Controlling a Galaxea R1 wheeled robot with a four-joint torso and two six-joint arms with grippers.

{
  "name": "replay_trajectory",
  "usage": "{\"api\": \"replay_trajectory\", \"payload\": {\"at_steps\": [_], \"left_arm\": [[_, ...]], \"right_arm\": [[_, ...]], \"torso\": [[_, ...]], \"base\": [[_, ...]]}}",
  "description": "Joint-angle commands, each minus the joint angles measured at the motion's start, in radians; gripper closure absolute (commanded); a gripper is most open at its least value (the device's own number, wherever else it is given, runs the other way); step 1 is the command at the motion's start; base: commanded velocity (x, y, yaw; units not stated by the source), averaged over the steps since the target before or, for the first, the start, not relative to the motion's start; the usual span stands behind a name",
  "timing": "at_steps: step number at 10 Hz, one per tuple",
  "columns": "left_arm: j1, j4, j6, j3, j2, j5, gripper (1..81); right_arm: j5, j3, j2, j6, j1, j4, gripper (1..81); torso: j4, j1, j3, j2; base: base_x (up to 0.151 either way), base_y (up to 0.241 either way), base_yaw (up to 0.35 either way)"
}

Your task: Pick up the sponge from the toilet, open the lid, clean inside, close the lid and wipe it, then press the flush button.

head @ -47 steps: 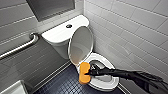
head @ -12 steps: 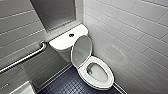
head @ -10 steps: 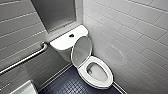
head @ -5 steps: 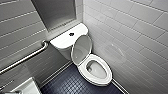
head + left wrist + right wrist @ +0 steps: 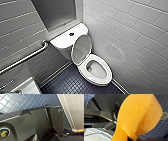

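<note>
The sponge (image 5: 139, 115) is away from the toilet (image 5: 96, 70), hanging over the dark blue tiled floor (image 5: 72, 86). In the right wrist view it looms large, and its lower end is pinched narrow where the right gripper (image 5: 132, 138) has its fingers closed on it. Little of the fingers themselves can be made out. In the left wrist view an orange sliver of it shows past dark robot parts, with the floor and a pale wall behind.

The lid (image 5: 81, 48) stands raised and leans back toward the tank (image 5: 62, 41). The seat (image 5: 107, 68) lies down on the bowl, which is open. The button (image 5: 71, 34) sits on top of the tank. A metal bar (image 5: 27, 57) runs along the tiles on the tank's side of the toilet. A white tiled wall (image 5: 130, 37) stands close on the other side. A white basin (image 5: 27, 87) edge lies near the bar's lower end.

Nearly five seconds ago the right arm reached in to the bowl's front rim with the sponge at the seat. Since then the arm has drawn back from the toilet and taken the sponge with it. The lid was up then as it is now. Over the last second or so the toilet looks unchanged. Only the head camera's framing has shifted slightly.
</note>
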Motion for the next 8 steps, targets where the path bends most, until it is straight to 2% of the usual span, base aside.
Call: {"api": "replay_trajectory", "payload": {"at_steps": [1, 3, 6, 8], "left_arm": [[-0.203, -0.193, -0.004, 0.097, -0.070, 0.097, 1.0], [-0.316, -0.300, -0.004, 0.091, -0.079, 0.161, 1.0], [-0.458, -0.449, -0.004, 0.073, -0.111, 0.160, 1.0], [-0.543, -0.587, -0.004, 0.039, -0.113, 0.154, 1.0]], "right_arm": [[-0.088, -0.026, 0.016, -0.003, -0.039, -0.029, 81.1], [-0.089, -0.037, 0.026, -0.001, -0.036, -0.029, 81.1], [-0.089, -0.040, 0.023, -0.001, -0.042, -0.043, 81.1], [-0.089, -0.043, 0.026, -0.001, -0.042, -0.043, 81.1]], "torso": [[0.000, 0.000, 0.000, 0.000], [0.000, 0.000, 0.000, 0.000], [0.000, 0.000, 0.000, 0.001], [0.000, 0.000, 0.000, 0.001]], "base": [[0.000, 0.000, 0.000], [0.000, 0.000, 0.000], [0.000, 0.000, 0.000], [0.000, 0.000, 0.000]]}}
